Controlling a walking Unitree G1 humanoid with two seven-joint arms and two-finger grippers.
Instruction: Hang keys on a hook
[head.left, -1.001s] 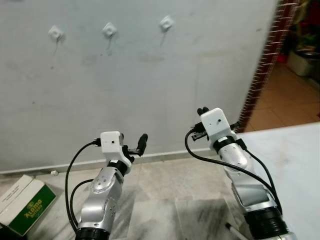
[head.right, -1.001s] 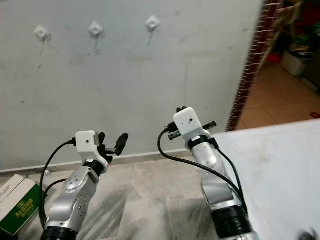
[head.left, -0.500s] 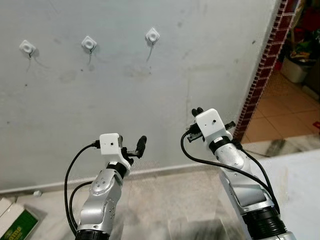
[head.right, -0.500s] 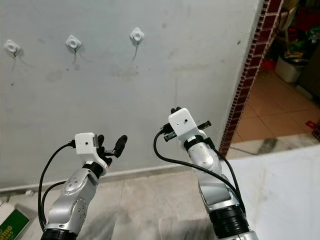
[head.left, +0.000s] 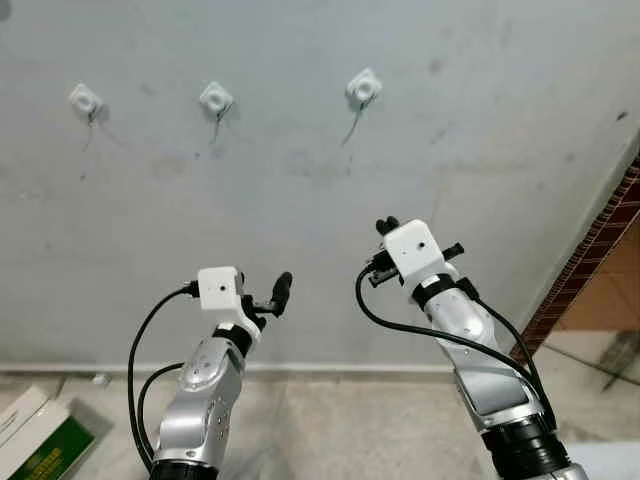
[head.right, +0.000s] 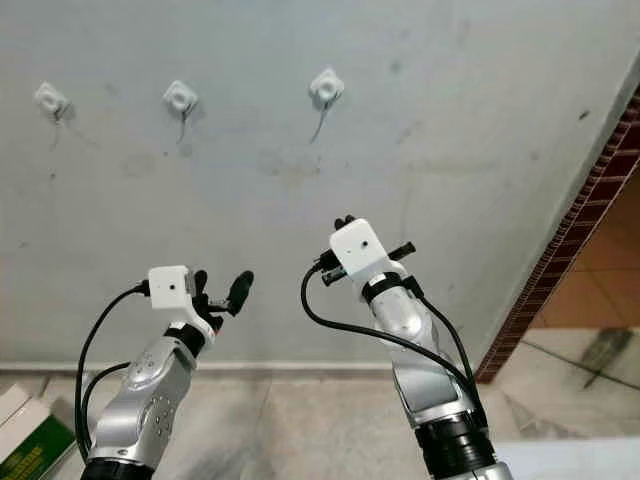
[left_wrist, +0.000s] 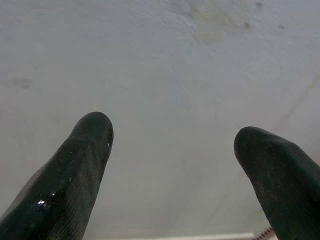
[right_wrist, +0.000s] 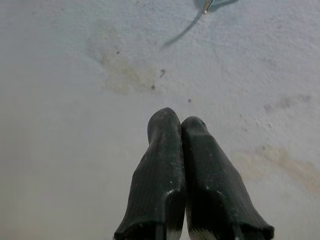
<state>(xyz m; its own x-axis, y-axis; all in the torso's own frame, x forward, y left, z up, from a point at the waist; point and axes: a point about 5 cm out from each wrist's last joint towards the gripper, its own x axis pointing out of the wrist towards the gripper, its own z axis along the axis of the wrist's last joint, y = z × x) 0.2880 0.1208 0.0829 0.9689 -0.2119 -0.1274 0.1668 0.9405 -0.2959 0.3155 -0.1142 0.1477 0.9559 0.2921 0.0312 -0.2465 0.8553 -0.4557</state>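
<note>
Three white hooks are fixed in a row high on the grey wall: the left hook (head.left: 85, 99), the middle hook (head.left: 215, 97) and the right hook (head.left: 364, 86). My right gripper (head.left: 385, 225) is raised toward the wall below the right hook. It is shut, its fingertips (right_wrist: 167, 122) pressed together with nothing visible between them. The metal tip of a hook (right_wrist: 206, 5) shows above them in the right wrist view. My left gripper (head.left: 268, 293) is held lower, below the middle hook. It stands open, and bare wall shows between its fingers (left_wrist: 90, 140).
A green and white box (head.left: 35, 450) lies on the floor at the lower left. A red brick pillar (head.left: 590, 260) ends the wall on the right, with an orange tiled floor (head.left: 615, 310) beyond it. Grey floor tiles (head.left: 330, 430) run along the wall's foot.
The camera has turned toward the wall: the hooks sit further apart and the brick pillar has slid to the right edge. Both arms hold nearly the same pose.
</note>
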